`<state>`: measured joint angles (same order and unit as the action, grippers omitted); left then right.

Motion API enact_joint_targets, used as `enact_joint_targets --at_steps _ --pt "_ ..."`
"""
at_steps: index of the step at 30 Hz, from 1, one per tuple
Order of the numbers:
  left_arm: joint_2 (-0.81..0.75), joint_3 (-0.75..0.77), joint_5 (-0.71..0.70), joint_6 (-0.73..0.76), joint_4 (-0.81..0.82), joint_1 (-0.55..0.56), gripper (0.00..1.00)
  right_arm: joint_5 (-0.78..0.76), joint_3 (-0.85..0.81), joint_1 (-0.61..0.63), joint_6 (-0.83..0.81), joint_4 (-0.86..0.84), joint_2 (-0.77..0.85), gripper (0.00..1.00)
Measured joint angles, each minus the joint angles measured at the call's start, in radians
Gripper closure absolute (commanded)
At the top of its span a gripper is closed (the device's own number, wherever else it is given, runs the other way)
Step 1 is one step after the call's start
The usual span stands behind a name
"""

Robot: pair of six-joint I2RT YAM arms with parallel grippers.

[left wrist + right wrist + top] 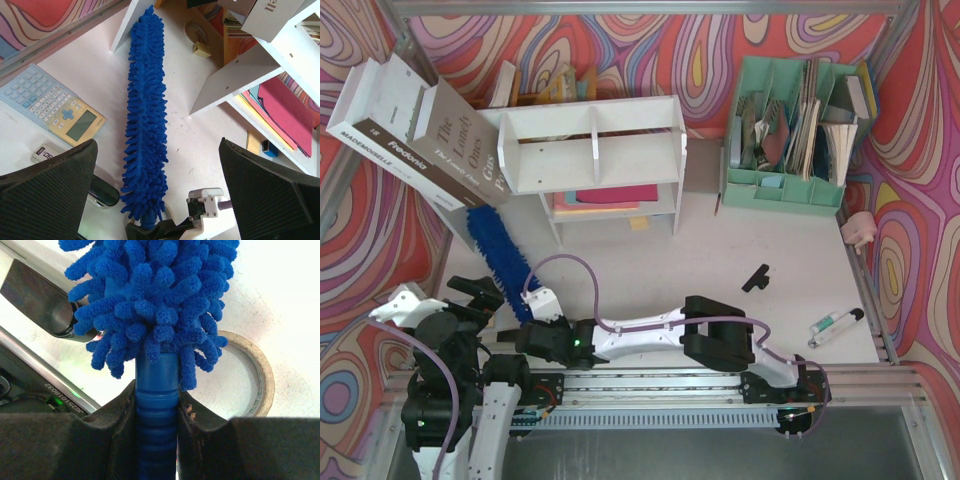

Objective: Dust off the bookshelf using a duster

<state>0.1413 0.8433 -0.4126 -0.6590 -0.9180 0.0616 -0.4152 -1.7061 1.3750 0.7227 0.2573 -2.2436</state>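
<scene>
The blue fluffy duster (498,250) lies on the table, its tip by the left foot of the white bookshelf (590,150). My right gripper (533,315) reaches across to the left and is shut on the duster's ribbed blue handle (156,410); in the right wrist view both fingers (110,435) press its sides. My left gripper (480,295) hovers just left of the handle end. In the left wrist view it (157,145) is wide open and empty, with the duster (146,110) running away between its fingers (45,190) towards the bookshelf (250,65).
A beige calculator (55,107) lies left of the duster. A tape roll (250,375) lies under the brush end by the handle. Large books (410,130) lean left of the shelf. A mint-green organizer (790,130) stands right of it. A black clip (756,277) and a tube (835,325) lie at right.
</scene>
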Motion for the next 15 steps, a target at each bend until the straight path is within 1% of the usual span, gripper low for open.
enact_joint_targets --at_steps 8,15 --pt "0.000 0.000 0.000 0.000 0.000 0.000 0.02 0.002 0.014 -0.003 0.010 0.016 0.003 1.00" --pt "0.000 0.000 0.000 0.000 0.000 0.000 0.01 -0.023 0.140 -0.001 -0.013 -0.022 0.118 1.00"
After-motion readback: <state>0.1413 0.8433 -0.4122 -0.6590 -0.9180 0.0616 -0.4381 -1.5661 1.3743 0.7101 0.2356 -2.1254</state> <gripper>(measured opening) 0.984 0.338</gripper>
